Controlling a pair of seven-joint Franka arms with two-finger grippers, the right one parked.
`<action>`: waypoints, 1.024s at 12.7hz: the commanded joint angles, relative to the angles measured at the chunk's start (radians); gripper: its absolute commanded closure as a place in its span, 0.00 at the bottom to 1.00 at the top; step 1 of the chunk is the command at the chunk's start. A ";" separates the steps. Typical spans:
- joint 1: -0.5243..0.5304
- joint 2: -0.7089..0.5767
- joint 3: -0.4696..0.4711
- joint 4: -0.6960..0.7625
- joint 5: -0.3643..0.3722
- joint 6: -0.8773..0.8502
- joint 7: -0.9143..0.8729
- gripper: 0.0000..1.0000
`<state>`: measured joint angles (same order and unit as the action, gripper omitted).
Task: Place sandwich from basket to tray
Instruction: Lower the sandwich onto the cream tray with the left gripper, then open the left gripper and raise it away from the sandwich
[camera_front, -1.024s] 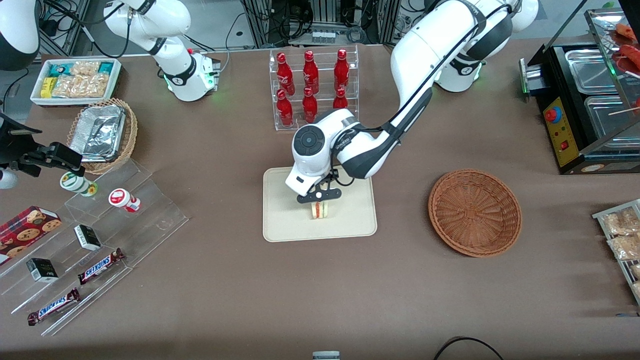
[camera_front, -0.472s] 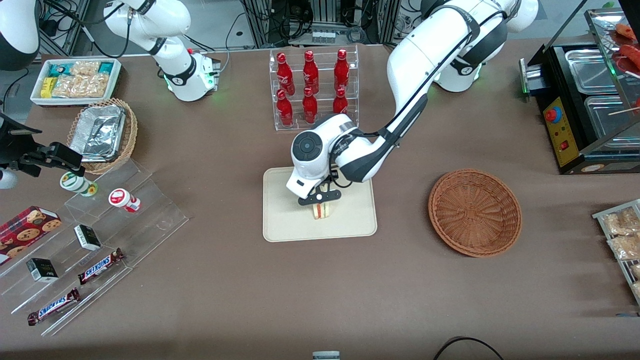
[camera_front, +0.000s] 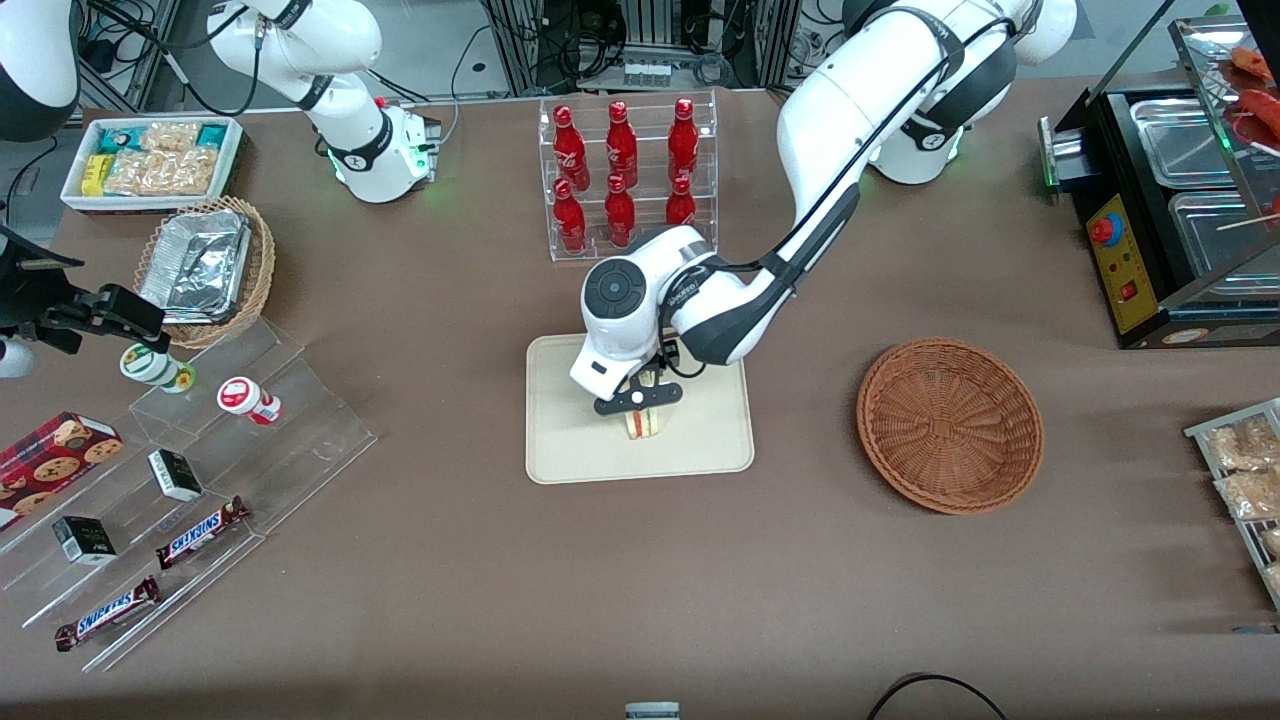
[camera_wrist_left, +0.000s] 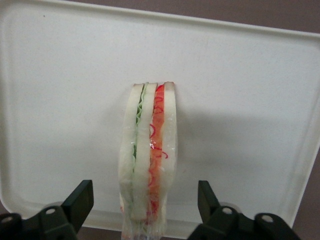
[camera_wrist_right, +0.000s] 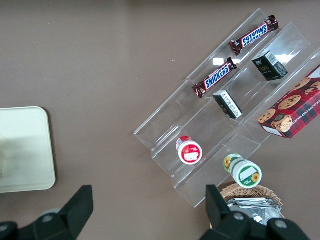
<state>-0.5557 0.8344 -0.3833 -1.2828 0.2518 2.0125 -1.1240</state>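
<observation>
A brown table (camera_front: 430, 560) carries the cream tray (camera_front: 570, 440) at its middle. A clear rack of red bottles (camera_front: 625, 170) stands farther from the front camera than the tray. The reddish-brown basket (camera_front: 950, 425) lies beside the tray toward the working arm's end of the table, well apart from it, with nothing in it. Toward the parked arm's end are clear stepped shelves (camera_front: 200, 470) with candy bars and small boxes, and a tan basket (camera_front: 210, 265) holding foil trays.

The left arm reaches from its base down over the tray, wrist bent so the gripper (camera_front: 640, 408) points straight at the tray's surface.

The sandwich (camera_wrist_left: 148, 160) stands on edge on the tray, its red and green filling layers facing up. The gripper is spread open: its fingers (camera_wrist_left: 80, 202) flank the sandwich on either side with a clear gap at each, touching nothing.
</observation>
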 joint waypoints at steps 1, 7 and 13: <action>-0.004 -0.073 0.006 -0.001 0.012 -0.076 0.004 0.00; 0.098 -0.199 0.007 -0.010 -0.002 -0.233 0.084 0.00; 0.321 -0.406 -0.003 -0.183 -0.072 -0.268 0.357 0.00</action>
<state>-0.2899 0.5341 -0.3778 -1.3443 0.2041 1.7396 -0.8432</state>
